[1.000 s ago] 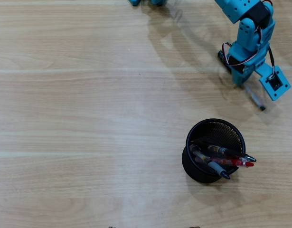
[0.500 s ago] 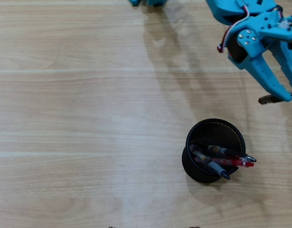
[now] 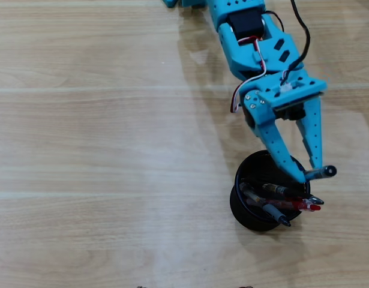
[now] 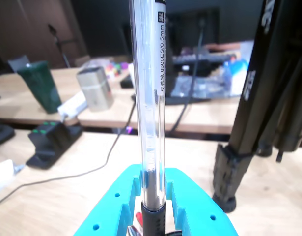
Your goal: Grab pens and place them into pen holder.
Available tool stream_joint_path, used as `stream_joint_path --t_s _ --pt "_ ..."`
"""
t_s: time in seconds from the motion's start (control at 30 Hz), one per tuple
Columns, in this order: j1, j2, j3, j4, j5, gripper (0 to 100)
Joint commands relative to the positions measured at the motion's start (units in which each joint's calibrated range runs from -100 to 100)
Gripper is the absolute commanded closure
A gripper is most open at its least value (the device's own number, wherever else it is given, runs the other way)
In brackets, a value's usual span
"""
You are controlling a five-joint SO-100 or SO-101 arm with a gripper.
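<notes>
1. We found the jaws (image 3: 313,174) clamped tight on a clear-barrelled pen (image 4: 150,113); in the wrist view its barrel rose straight up from between the two teal fingers (image 4: 111,206).
2. We saw the wooden desk (image 3: 100,150) carrying everything in the overhead view.
3. We noted the teal arm (image 3: 256,42) reaching down from the top edge toward the holder.
4. We saw the black round pen holder (image 3: 247,210) directly under the fingertips, near the desk's lower right.
5. We counted several pens (image 3: 280,201) already lying inside it, tips pointing right.
6. We saw the held pen's dark end (image 3: 325,172) poking out just beyond the holder's right rim.
</notes>
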Motion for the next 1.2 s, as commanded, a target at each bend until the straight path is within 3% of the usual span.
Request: stream_joint_path --t_s 0.0,0.53,0.6,0.67,0.8,0.9,1.0,1.17 --pt "0.98 0.10 -1.22 -1.15 -0.28 98" --pt "3.08 -0.24 -1.22 -1.15 2.54 92" --pt "3.08 -1.93 -1.40 1.34 6.41 92" --pt "2.76 -7.00 -2.67 13.55 12.79 92" --pt "3.24 -23.40 -2.76 61.33 27.48 91" --pt "7.27 -36.08 5.21 89.95 36.73 91" --pt "10.34 -51.38 17.52 102.50 40.60 91" --pt "11.71 -84.60 46.49 102.76 41.33 91"
